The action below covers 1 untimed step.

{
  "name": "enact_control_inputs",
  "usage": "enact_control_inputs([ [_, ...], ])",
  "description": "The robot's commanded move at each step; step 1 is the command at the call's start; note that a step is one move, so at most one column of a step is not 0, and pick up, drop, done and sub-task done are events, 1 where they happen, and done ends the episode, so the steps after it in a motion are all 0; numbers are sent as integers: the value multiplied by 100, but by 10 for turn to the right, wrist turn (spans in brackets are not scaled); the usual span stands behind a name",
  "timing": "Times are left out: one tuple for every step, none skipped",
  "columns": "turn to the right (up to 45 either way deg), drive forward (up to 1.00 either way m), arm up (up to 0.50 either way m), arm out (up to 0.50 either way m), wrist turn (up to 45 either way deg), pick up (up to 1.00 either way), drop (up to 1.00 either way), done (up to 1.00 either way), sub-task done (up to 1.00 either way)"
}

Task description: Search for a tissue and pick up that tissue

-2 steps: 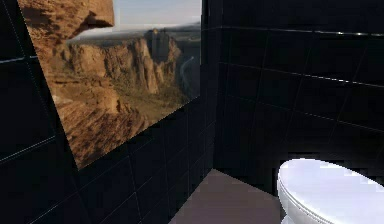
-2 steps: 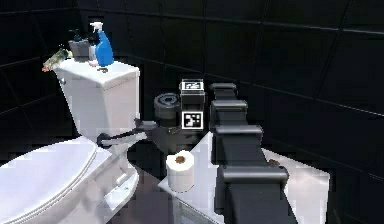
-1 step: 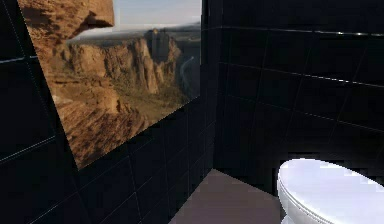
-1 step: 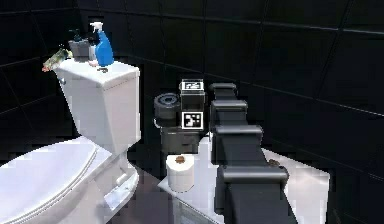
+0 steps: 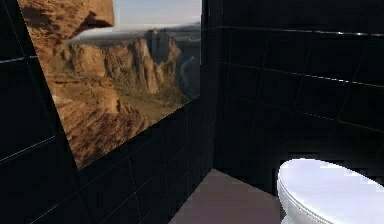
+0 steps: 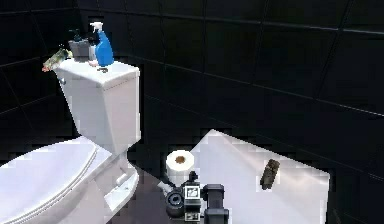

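Note:
A white roll of paper (image 6: 180, 162) stands low beside the toilet's base in the arm side view. Just below it, at the bottom edge, are the arm's white marked squares and the gripper (image 6: 178, 202) with its dark body. With the roll right behind the gripper, I cannot tell whether it holds anything. On the toilet tank (image 6: 100, 95) stand a blue spray bottle (image 6: 102, 45), a small dark boxy thing (image 6: 78, 46) and a greenish thing (image 6: 52, 64) at the tank's left end.
Black tiled walls close in on all sides. A white toilet bowl (image 6: 40, 180) fills the arm side view's lower left and shows again as the bowl (image 5: 330, 190). A white low top (image 6: 250, 185) bears a dark brown object (image 6: 268, 173). A canyon picture (image 5: 110, 70) hangs on the wall.

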Motion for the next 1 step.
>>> enact_control_inputs([
  [0,0,0,0,0,100,0,0,0],
])
